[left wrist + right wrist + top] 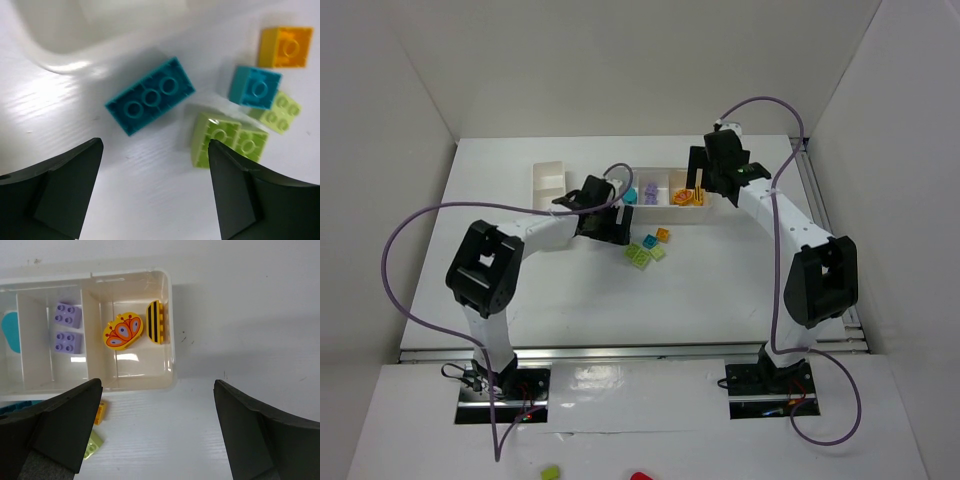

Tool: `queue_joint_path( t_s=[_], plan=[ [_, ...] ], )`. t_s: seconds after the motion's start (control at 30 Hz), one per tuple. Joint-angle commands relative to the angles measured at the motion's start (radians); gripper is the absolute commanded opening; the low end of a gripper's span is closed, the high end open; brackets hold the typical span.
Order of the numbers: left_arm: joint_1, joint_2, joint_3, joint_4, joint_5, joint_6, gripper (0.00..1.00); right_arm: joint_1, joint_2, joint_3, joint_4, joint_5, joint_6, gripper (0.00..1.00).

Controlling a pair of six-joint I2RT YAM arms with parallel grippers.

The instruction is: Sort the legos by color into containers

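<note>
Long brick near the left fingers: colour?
Long brick is teal; best in left wrist view.

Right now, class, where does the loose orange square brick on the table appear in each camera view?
Top external: the orange brick sits near the picture's centre.
Left wrist: upper right corner.
Right wrist: lower left, only partly visible.
Shared landmark: lime green bricks beside it.

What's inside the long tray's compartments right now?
In the long tray, the end compartment holds a rounded yellow-orange piece and a striped yellow piece; the middle, two purple bricks. The third shows a teal piece, partly hidden behind the divider.
</note>
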Motion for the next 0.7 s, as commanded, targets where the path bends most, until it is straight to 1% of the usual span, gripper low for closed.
queue_joint_path(
  t_s=[0.0,0.1,0.2,0.3,0.4,0.5,0.67],
  plan=[
    [-0.003,0.018,0.072,-0.049,-0.203,0.052,0.95,0.003,-0.047,-0.006,-0.004,0.010,0.010,1.00],
    [-0.003,0.059,0.110,-0.074,-0.244,0.085,0.95,0.003,-0.047,-0.006,-0.004,0.010,0.010,1.00],
    [-0.003,0.090,0.121,-0.074,-0.212,0.121,0.96,0.003,-0.047,-0.006,-0.013,0.019,0.010,1.00],
    [-0.003,0.101,0.121,-0.074,-0.156,0.148,1.00,0.003,-0.047,-0.006,-0.013,0.019,0.010,1.00],
    [-0.003,0.101,0.112,-0.074,-0.124,0.190,1.00,0.003,-0.047,-0.006,-0.022,0.019,0.010,1.00],
    [0.017,0.091,0.103,-0.065,-0.052,0.217,1.00,0.013,-0.047,0.003,-0.022,0.019,0.010,1.00],
    [0.036,0.183,0.193,-0.065,-0.035,0.217,0.99,0.022,-0.038,0.012,-0.022,0.019,0.010,1.00]
  ],
)
